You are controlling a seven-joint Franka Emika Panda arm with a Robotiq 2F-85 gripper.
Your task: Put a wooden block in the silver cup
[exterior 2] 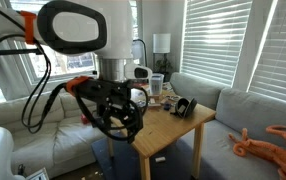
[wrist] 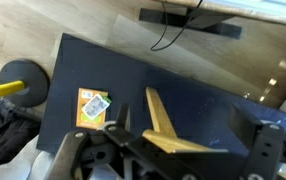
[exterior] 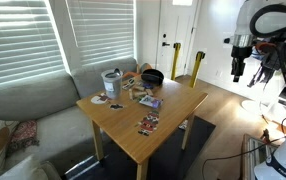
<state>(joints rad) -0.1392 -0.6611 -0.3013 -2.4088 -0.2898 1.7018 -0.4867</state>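
- In an exterior view the pincer (exterior: 239,65) hangs high at the far right, well apart from the bench (exterior: 123,118). The silver cup (exterior: 112,82) stands upright near the bench's far left corner. The black bowl (exterior: 152,76) sits to its right at the far edge, and small things lie scattered between and in front of them, too small to tell which are wooden blocks.
  - Judgement: the step in hand is the reach to a block. It is best to come in over the bench's right edge from above, choose a block lying apart from its neighbours, and stay off the cup.
  - There is open air to the right of the bench. The couch (exterior: 23,100) closes off the left, and a yellow post (exterior: 198,68) stands beyond the far right corner.
- In the other exterior view the arm fills the near left, with the pincer (exterior 2: 125,122) low beside the bench's near corner. The cup (exterior 2: 156,85) stands at the far end and the bowl (exterior 2: 186,106) lies right of it. That corner is the edge to watch, so rise before crossing.
- The wrist view shows the pincer (wrist: 163,160) spread wide and pinching nothing, over a dark rug (wrist: 223,100) with a card (wrist: 93,107) on it. A pale wooden piece (wrist: 163,125) shows between the fingers. It is one of the bench's legs.
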